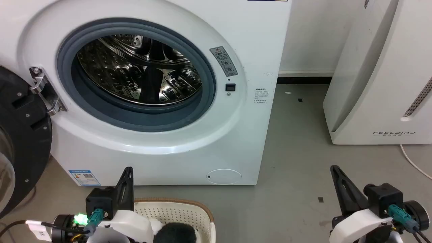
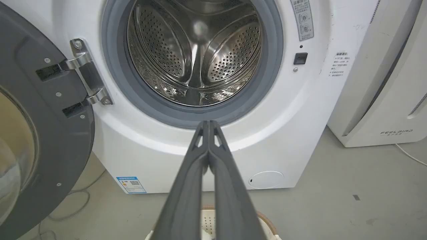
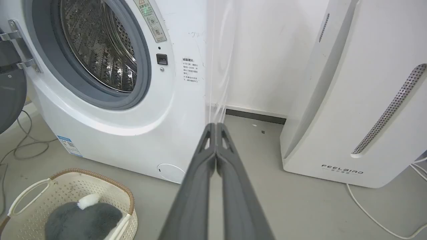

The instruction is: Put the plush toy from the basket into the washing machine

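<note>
We see the washing machine (image 1: 162, 148) first, a big white front-loader on the grey floor (image 1: 293, 162). Its black round door (image 1: 20, 145) is swung open to our left, baring the grey gasket (image 1: 135, 118) and the perforated steel drum (image 1: 135, 71), which holds nothing we can make out. To our right stands a white appliance (image 1: 378, 84) marked FEELBIRD, apart from the machine. The basket (image 3: 96, 176) sits on the floor just in front of the machine's lower front, cream and perforated with a brown braided-look rim. The plush toy (image 3: 83, 220) lies inside it, a dark furry mound whose white tuft points toward the machine. The picture's edge cuts off its lower part, so we cannot tell its long axis. In the head view, the left tool (image 1: 128, 170) rises over the basket's left end, fingers pointing at the machine's front. The toy lies just beside its white wrist housing, to the right and lower than the fingertips, not touching the fingers. The left wrist view shows those two fingers clenched tip to tip on nothing. The right tool (image 3: 215, 126) hangs well apart from the toy over bare floor, between machine and appliance, likewise clenched and holding nothing.
</note>
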`<state>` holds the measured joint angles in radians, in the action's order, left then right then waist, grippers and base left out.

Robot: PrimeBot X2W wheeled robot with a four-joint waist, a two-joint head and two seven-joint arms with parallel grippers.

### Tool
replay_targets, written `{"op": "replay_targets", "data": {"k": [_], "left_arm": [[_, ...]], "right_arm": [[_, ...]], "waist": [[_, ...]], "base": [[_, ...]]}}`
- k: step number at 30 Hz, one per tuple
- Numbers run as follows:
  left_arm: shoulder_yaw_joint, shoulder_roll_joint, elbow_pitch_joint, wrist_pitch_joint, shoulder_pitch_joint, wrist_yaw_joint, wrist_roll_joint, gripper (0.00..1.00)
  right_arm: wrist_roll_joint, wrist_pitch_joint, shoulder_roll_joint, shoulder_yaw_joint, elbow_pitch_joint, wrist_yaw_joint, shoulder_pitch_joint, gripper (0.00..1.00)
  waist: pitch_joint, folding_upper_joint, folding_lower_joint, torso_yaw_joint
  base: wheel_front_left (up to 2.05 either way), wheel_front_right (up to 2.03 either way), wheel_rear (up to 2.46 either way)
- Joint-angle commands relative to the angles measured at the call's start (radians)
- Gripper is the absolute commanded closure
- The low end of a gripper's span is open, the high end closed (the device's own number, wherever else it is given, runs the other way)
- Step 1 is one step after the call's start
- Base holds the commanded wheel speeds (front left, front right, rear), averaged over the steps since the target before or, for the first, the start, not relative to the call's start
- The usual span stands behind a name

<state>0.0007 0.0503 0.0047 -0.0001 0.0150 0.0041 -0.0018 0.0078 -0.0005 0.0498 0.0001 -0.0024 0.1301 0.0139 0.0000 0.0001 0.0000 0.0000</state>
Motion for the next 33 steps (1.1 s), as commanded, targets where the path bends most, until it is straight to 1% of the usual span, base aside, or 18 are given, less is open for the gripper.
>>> {"op": "replay_targets", "data": {"k": [1,33], "left_arm": [[-0.001,0.000,-0.005,0.000,-0.015,-0.004,0.002,1.00],[-0.001,0.000,-0.005,0.000,-0.015,-0.004,0.002,1.00]], "right_arm": [[-0.008,0.000,0.000,0.000,0.002,0.001,-0.014,1.00],[-0.008,0.000,0.000,0.000,0.002,0.001,-0.014,1.00]], "waist": [[0.000,-0.0001,0.0000,0.000],[0.000,-0.0001,0.0000,0.000]], "base": [[0.00,0.00,0.00],[0.00,0.00,0.00]]}}
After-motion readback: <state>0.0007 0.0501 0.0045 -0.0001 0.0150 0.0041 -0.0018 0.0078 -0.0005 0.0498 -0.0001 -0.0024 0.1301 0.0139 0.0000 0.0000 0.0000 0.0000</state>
